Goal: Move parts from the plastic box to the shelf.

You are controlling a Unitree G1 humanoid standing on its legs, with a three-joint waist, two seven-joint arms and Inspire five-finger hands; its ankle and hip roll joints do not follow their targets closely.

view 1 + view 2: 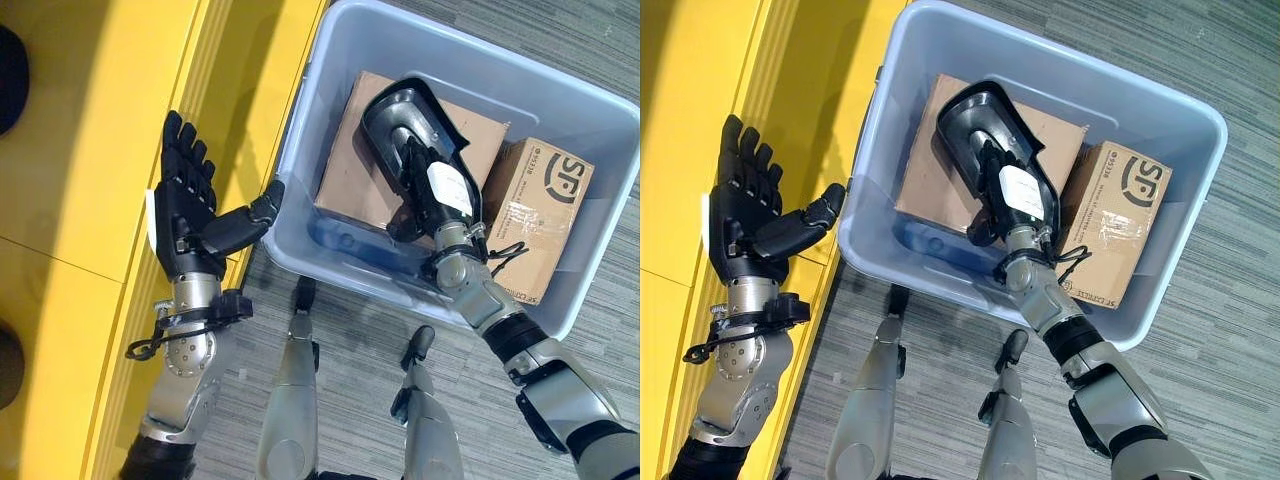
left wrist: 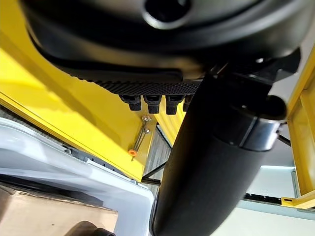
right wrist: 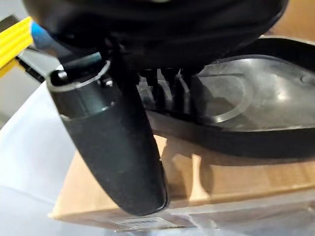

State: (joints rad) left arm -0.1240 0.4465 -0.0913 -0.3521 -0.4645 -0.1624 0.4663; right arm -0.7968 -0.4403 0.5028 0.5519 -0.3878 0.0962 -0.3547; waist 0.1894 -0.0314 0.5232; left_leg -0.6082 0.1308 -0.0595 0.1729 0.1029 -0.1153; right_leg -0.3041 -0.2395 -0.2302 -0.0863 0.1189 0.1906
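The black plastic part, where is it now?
In the plastic box, the black plastic part lies on a cardboard carton, with the right hand open at it.

Part (image 1: pixel 405 125) lies on cartons (image 1: pixel 350 170) in box (image 1: pixel 560 110), right of shelf (image 1: pixel 90 130)

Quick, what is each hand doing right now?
Left hand: open, holding nothing, over the yellow shelf.
Right hand: open at the black plastic part inside the plastic box.

Silver-grey jointed arms end in dark hands — left hand (image 1: pixel 190 215), right hand (image 1: pixel 432 190) white-patched.
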